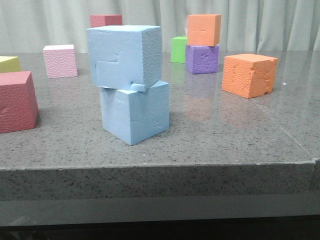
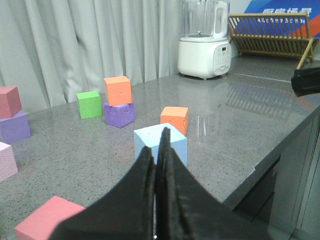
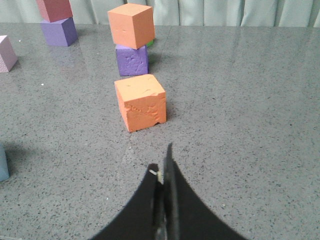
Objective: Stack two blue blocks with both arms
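Note:
Two light blue blocks stand stacked near the table's front in the front view. The upper blue block (image 1: 125, 57), with a rectangular groove and a chipped corner, rests slightly turned on the lower blue block (image 1: 135, 115). Neither gripper touches them, and neither shows in the front view. My left gripper (image 2: 157, 145) is shut and empty, hanging back from the stack, whose top blue block (image 2: 177, 144) shows just beyond the fingertips. My right gripper (image 3: 161, 162) is shut and empty over bare table; a sliver of blue block (image 3: 2, 162) shows at that view's edge.
An orange cube (image 1: 249, 75) sits right of the stack. Behind are an orange cube (image 1: 203, 30) on a purple one (image 1: 202, 59), a green cube (image 1: 178, 49), a pink cube (image 1: 60, 61) and a red cube (image 1: 15, 102). The table's front edge (image 1: 160, 165) is close. A blender (image 2: 204, 40) stands far off.

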Available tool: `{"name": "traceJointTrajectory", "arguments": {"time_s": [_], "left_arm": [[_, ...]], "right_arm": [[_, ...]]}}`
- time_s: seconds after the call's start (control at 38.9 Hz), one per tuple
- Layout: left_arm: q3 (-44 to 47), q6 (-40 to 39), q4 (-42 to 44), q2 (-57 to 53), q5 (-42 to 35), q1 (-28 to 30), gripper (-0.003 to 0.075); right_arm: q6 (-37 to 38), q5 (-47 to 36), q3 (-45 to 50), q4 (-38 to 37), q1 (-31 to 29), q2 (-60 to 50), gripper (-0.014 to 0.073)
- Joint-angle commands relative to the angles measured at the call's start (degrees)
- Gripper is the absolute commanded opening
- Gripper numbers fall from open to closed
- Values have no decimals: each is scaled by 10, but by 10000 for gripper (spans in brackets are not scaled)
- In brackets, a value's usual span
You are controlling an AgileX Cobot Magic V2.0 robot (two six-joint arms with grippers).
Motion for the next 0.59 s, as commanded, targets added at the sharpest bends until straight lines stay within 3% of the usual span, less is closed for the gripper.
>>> {"name": "traceJointTrajectory", "arguments": {"time_s": [0.0,0.21,0.57], "left_arm": [[-9,13,-12,6,-41,-4,-20],[28,12,-5,5,-61,50,-20],[138,12,-43,5,-156,296,-20]], "right_arm": [[-4,-49,-15,-1,-3,2,-68],[-4,-49,-15,-1,-3,2,-68],[-4,-49,-15,-1,-3,2,-68]]}}
